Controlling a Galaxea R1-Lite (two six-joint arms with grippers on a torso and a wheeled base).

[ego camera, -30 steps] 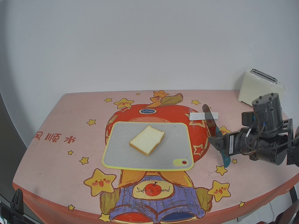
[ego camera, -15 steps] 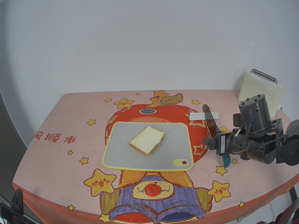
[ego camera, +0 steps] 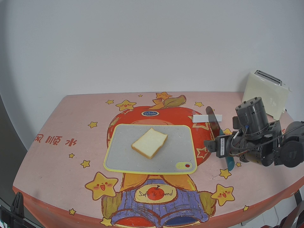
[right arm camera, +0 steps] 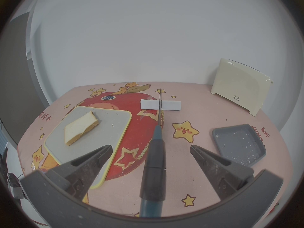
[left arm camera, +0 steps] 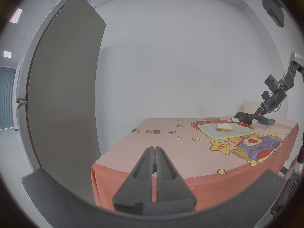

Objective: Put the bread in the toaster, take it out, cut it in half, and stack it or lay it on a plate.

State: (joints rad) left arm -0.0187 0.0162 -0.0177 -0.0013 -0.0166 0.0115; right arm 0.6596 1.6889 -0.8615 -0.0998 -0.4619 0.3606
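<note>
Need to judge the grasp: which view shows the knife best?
Right wrist view: the knife lies handle to tip inside the open right end effector. Head view: that end effector covers part of it. Left wrist view: small, far off.

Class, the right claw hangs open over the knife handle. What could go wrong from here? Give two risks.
1. The knife stands on edge in a small white rest; the right claw is spread wide round it, so an off-centre close may tip it.
2. The bread lies loose on the cutting board and the left claw is shut, off the table; cutting may shove the slice.
</note>
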